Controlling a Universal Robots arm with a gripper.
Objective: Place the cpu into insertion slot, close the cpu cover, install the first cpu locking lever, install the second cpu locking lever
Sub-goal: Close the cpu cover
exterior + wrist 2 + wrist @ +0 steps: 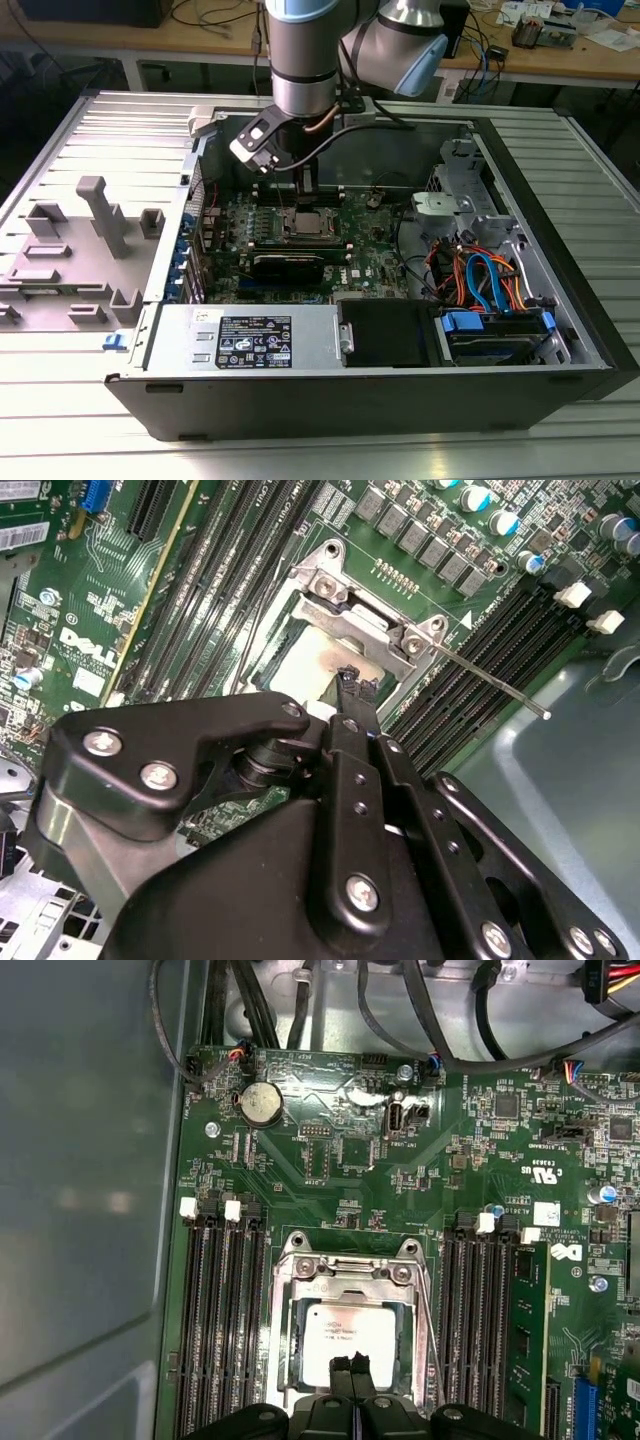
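The cpu (335, 1335) lies flat in the insertion slot (303, 222) on the green board, its dull silver top showing. The cpu cover (345, 1272) lies down over it as a silvery frame, the chip visible through its window. My gripper (350, 1365) hangs straight above the cpu's middle, its two black fingertips (350, 680) pressed together with nothing between them. A thin metal locking lever (490, 685) sticks out from one socket corner, away from the socket. Another thin rod (430, 1330) runs along the socket's side.
Long black memory slots (220, 1330) flank the socket on both sides. A coin battery (262, 1105) and cable plugs sit beyond it. In the exterior view, coloured cables (480, 275) crowd the right of the case, a power supply (250, 340) lies at its front, and a grey fixture (95, 215) stands on the left.
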